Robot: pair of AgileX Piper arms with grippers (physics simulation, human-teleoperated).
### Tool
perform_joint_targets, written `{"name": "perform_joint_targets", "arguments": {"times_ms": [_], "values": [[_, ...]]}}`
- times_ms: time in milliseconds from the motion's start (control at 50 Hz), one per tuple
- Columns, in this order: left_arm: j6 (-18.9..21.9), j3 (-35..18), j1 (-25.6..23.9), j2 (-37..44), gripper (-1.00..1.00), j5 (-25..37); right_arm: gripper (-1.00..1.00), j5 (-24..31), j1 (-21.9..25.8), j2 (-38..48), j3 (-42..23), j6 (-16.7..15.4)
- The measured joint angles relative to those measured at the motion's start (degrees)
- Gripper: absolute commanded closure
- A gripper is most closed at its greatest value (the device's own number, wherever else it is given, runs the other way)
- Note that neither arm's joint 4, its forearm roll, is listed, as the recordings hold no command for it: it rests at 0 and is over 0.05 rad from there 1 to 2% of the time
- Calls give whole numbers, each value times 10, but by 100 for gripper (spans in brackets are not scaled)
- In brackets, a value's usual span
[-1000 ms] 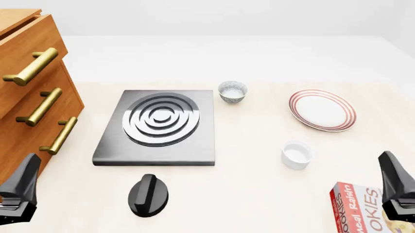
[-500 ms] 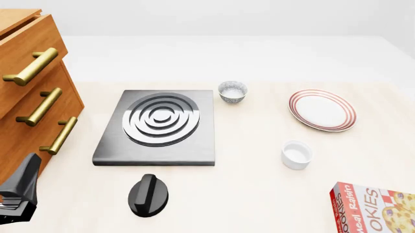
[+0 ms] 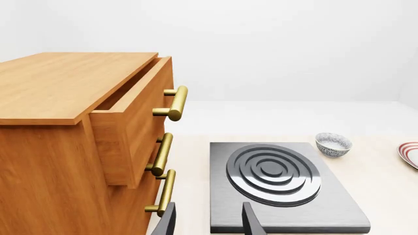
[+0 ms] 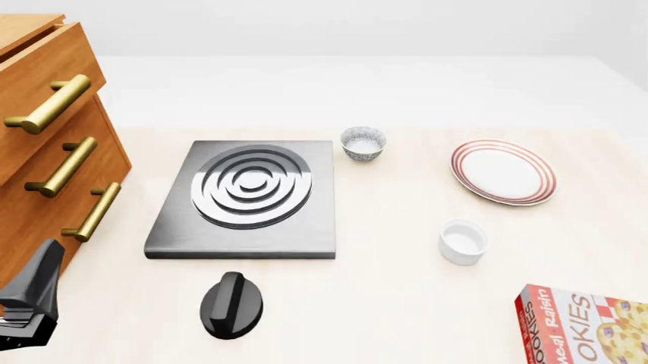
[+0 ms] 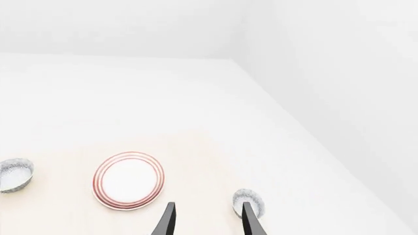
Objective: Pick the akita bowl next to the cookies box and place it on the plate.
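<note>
The cookies box [image 4: 582,327] lies at the front right corner of the front view, cut off by the frame. The plate [image 4: 503,172] sits at the back right, also seen as the plate [image 5: 128,180] in the right wrist view. Beyond the plate's right side, outside the front view, an akita bowl [image 5: 249,203] shows just past one finger of my right gripper [image 5: 207,223], which is open and empty. Another alike bowl [image 4: 363,142] stands by the stove's far right corner. My left gripper [image 3: 207,225] is open and empty at the front left, near the drawers.
A dark stove plate [image 4: 248,199] with ring burner lies centre left, with a black knob [image 4: 231,305] in front of it. A plain white cup [image 4: 463,241] stands between plate and cookies box. A wooden drawer cabinet [image 4: 51,144], its top drawer pulled out, fills the left.
The right gripper, at the front view's right edge one second ago, has left that view. The left gripper and all objects have stayed put.
</note>
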State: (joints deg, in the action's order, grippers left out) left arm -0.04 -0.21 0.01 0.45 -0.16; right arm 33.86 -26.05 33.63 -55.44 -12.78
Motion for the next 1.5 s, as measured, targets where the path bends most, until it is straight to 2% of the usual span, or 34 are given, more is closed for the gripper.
{"name": "perform_joint_targets", "arguments": {"times_ms": [320, 640, 880, 1140, 1500], "values": [[0, 0, 0, 0, -100, 0, -100, -86, -136, 157, -7, -20], [0, 0, 0, 0, -100, 1, -100, -161, -233, 328, -60, -9], [0, 0, 0, 0, -100, 0, -100, -217, -271, 433, -77, -5], [0, 0, 0, 0, -100, 1, -100, -276, -284, 522, -67, -4], [0, 0, 0, -1, -100, 1, -100, -289, -287, 614, -101, 5]]}}
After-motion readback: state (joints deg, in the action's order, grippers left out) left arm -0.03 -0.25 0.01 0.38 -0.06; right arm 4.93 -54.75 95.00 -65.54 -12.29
